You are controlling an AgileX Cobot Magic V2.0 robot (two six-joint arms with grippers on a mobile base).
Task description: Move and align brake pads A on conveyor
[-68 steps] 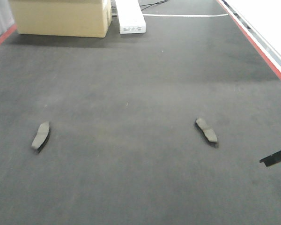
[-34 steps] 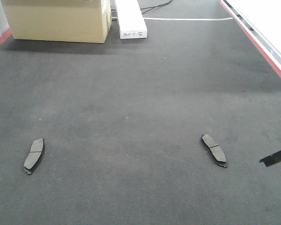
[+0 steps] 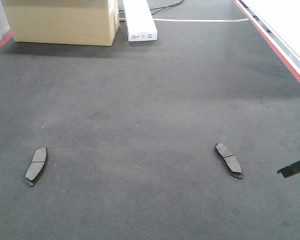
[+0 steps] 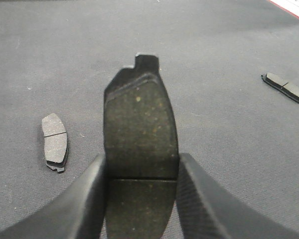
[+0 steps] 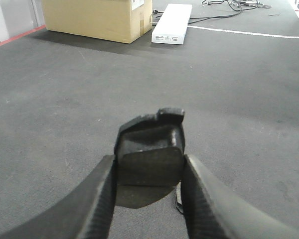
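Two brake pads A lie flat on the charcoal conveyor [image 3: 150, 100]: one at the left [image 3: 36, 166] and one at the right [image 3: 228, 160]. The left wrist view shows both, the left pad [image 4: 55, 142] and the right pad [image 4: 285, 88]. My left gripper [image 4: 142, 167] is shut on a third pad [image 4: 139, 124], held lengthwise above the belt with its end tab pointing away. My right gripper [image 5: 148, 167] is shut on another pad [image 5: 150, 144], also held off the belt. In the front view only dark slivers of the held pads show at the frame edges.
A cardboard box [image 3: 60, 22] and a white oblong unit [image 3: 139, 20] stand at the far end of the belt, with cables behind them. Red edge strips run along the right side [image 3: 277, 47] and the far left [image 3: 0, 44].
One second ago the front view was blurred and the pads and box sat higher in it; the whole scene then slid down the frame. Over the last half second nothing has moved.
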